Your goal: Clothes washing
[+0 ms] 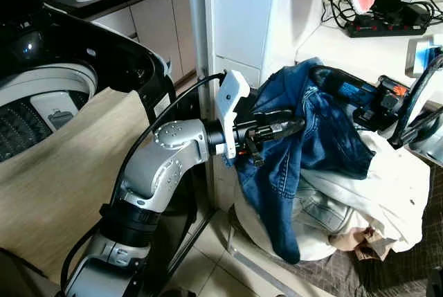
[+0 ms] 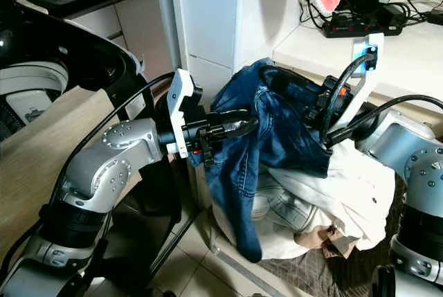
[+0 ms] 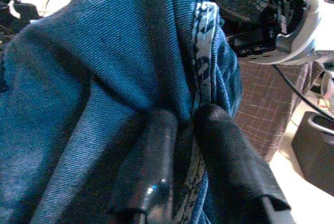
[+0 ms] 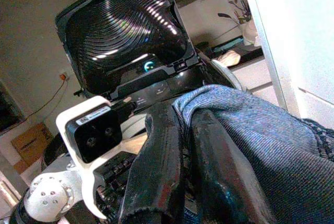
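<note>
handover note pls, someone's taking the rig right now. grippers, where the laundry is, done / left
Left gripper: shut on the blue jeans, pinching a fold near a seam.
Right gripper: shut on the same jeans at the far side.
The jeans hang between both grippers, partly lifted off the laundry pile of white and pale clothes, one leg trailing down toward the floor.
Washing machine: on the robot's left, lid up, drum open.
Done: jeans gripped and raised.
Left: swing the jeans over to the drum, release, then likely return for the rest of the pile. Watch the trailing leg; it may snag.
</note>
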Robot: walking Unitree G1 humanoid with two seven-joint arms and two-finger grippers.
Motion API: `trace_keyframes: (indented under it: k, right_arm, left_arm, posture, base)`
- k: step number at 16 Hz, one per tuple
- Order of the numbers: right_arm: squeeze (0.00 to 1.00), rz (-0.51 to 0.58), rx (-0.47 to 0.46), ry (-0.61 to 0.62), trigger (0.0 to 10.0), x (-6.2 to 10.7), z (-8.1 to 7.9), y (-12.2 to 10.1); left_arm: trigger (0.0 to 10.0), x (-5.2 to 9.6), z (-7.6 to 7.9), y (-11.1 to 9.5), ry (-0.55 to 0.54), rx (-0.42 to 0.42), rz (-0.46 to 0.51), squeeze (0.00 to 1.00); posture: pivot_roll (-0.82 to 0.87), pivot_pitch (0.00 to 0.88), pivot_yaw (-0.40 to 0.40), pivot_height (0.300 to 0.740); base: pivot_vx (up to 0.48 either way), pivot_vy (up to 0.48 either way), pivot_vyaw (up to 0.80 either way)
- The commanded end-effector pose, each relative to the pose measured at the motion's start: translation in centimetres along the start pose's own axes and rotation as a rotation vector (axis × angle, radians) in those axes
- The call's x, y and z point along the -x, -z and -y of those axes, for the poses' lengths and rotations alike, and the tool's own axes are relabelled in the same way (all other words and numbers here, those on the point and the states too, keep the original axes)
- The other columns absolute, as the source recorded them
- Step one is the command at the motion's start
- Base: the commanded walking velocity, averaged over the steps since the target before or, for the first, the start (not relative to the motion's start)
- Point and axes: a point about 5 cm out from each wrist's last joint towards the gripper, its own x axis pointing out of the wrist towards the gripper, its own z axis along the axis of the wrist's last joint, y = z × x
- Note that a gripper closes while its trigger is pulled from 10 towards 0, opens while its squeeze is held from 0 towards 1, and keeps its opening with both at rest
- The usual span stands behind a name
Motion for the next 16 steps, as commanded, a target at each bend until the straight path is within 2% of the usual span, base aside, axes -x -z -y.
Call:
trace_keyframes:
  k: [1, 5, 8, 9, 10, 13, 16]
  right_arm:
    - [0.00, 0.025, 0.058, -0.036, 0.0, -0.1, -1.0, -1.0]
    - [0.00, 0.025, 0.056, -0.035, 0.0, -0.1, -1.0, -0.9]
    - [0.00, 0.022, 0.056, -0.027, 0.0, 0.0, -0.9, -0.9]
    - [0.00, 0.015, 0.059, -0.018, 0.0, 0.0, -0.8, -0.8]
    - [0.00, 0.014, 0.057, -0.019, 0.0, 0.0, -0.9, -0.8]
    - [0.00, 0.015, 0.055, -0.023, 0.0, -0.1, -0.9, -0.7]
    - [0.00, 0.014, 0.059, -0.023, 0.0, -0.2, -0.9, -0.8]
  left_arm:
    - [0.0, -0.2, 0.1, 0.3, 0.005, -0.006, -0.033, 0.00]
    - [0.0, 0.0, -0.7, -0.3, -0.057, -0.018, 0.013, 0.00]
    - [0.0, 0.6, -1.2, -2.0, -0.080, 0.001, 0.166, 0.00]
    - [0.0, 1.2, -1.5, -3.3, -0.086, 0.017, 0.266, 0.00]
    - [0.0, 1.8, -1.7, -4.0, -0.077, 0.026, 0.309, 0.00]
    - [0.0, 2.5, -1.4, -4.0, -0.021, 0.011, 0.293, 0.00]
    - [0.0, 2.6, -1.5, -4.2, -0.049, -0.004, 0.306, 0.00]
  posture:
    - [-0.17, 0.000, 0.069, 0.740]
    - [-0.17, 0.000, 0.069, 0.740]
    - [-0.17, 0.000, 0.068, 0.740]
    - [-0.17, 0.000, 0.068, 0.740]
    - [-0.17, 0.000, 0.068, 0.740]
    - [-0.17, 0.000, 0.068, 0.740]
    - [-0.17, 0.000, 0.064, 0.740]
  base:
    - [0.000, 0.000, 0.00]
    - [0.000, 0.000, 0.00]
    - [0.000, 0.000, 0.00]
    - [0.000, 0.000, 0.00]
    - [0.000, 0.000, 0.00]
    - [0.000, 0.000, 0.00]
    - [0.000, 0.000, 0.00]
